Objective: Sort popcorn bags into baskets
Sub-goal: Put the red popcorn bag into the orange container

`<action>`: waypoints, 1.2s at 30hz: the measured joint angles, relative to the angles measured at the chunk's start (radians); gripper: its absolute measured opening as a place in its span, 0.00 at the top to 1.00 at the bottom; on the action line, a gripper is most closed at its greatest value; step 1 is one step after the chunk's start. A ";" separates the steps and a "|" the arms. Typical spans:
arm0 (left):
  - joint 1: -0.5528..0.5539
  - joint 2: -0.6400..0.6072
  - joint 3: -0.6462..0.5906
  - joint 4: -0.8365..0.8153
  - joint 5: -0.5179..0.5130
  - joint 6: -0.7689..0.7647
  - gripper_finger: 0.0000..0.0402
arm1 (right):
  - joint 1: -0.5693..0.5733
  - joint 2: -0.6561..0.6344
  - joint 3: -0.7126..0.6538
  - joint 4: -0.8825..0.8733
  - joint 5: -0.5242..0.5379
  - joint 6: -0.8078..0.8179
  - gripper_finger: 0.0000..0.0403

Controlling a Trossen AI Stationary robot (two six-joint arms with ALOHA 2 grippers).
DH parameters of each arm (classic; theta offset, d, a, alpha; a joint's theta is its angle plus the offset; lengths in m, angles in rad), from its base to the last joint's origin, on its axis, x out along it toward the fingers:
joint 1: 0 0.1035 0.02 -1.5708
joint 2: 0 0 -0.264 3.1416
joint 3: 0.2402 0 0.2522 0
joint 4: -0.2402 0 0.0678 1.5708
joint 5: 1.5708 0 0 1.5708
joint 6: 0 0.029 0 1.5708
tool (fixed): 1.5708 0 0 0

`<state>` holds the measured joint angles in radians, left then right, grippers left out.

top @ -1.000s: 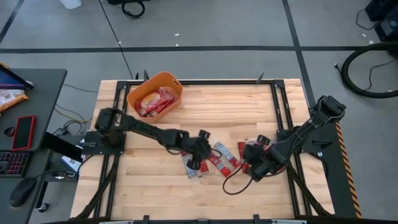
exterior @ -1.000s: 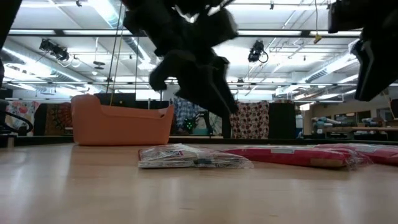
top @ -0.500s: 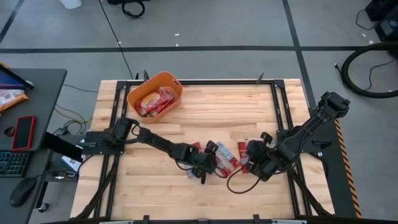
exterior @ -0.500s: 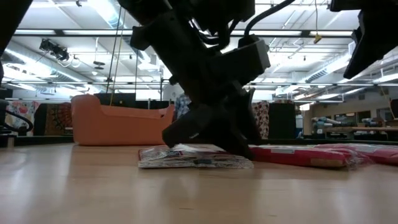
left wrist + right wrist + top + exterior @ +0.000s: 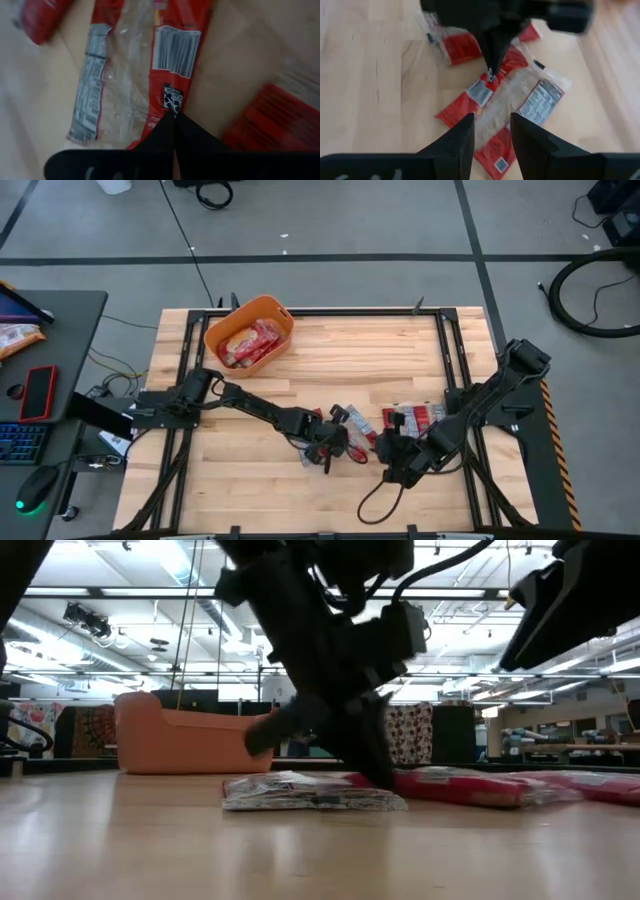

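Observation:
Several red popcorn bags (image 5: pixel 355 430) lie flat on the wooden table, near its middle. More bags fill the orange basket (image 5: pixel 250 332) at the far left. My left gripper (image 5: pixel 329 452) is down on the bags, shut on one popcorn bag (image 5: pixel 150 75) that has a clear back and a barcode. My right gripper (image 5: pixel 492 134) hovers open just right of it, above the bags, with nothing between its fingers. My left gripper pinches the bag's red edge next to the barcode (image 5: pixel 172 102) between its two fingertips. The fingers (image 5: pixel 491 70) come from above and point down. The bag lies flat on the table among the other bags.
More bags (image 5: pixel 415 418) lie toward the right, under the right arm. A black cable loop (image 5: pixel 375 502) hangs near the front edge. Black frame rails (image 5: pixel 445 360) line the table's sides. A desk with a red slab (image 5: pixel 38 392) stands off to the left.
My left gripper has gone down and toward the near edge onto the bags, then shut on one bag's edge. My right gripper has moved toward the near edge and a little left. That bag has shifted a little to the left; the other bags lie about where they were.

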<state>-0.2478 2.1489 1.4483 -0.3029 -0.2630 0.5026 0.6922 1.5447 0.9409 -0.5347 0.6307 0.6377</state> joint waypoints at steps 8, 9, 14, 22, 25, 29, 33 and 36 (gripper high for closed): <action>0.097 -0.139 0.060 -0.231 0.168 -0.185 0.99 | 0.005 0.024 0.000 0.096 0.087 -0.157 0.67; 0.107 -0.147 0.059 -0.242 0.177 -0.198 0.99 | 0.002 0.024 0.000 0.098 0.084 -0.169 0.67; 0.136 -0.206 0.060 -0.252 0.218 -0.232 0.99 | -0.015 0.025 0.000 0.106 0.106 -0.208 0.58; 0.140 -0.238 0.059 -0.260 0.235 -0.263 0.99 | -0.060 0.035 0.000 0.072 0.199 -0.241 0.41; 0.137 -0.240 0.059 -0.255 0.238 -0.270 0.99 | -0.078 0.048 0.000 0.061 0.201 -0.255 0.40; 0.135 -0.249 0.059 -0.267 0.254 -0.278 0.99 | -0.092 0.055 0.000 0.054 0.228 -0.258 0.44; 0.133 -0.264 0.059 -0.261 0.256 -0.282 0.99 | -0.107 0.055 0.000 0.069 0.203 -0.279 0.51; 0.132 -0.277 0.059 -0.242 0.256 -0.269 0.99 | -0.118 0.055 0.000 0.070 0.171 -0.281 0.59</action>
<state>-0.1162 1.8717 1.5074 -0.5446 -0.0070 0.2339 0.5742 1.5993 0.9405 -0.4648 0.8014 0.3569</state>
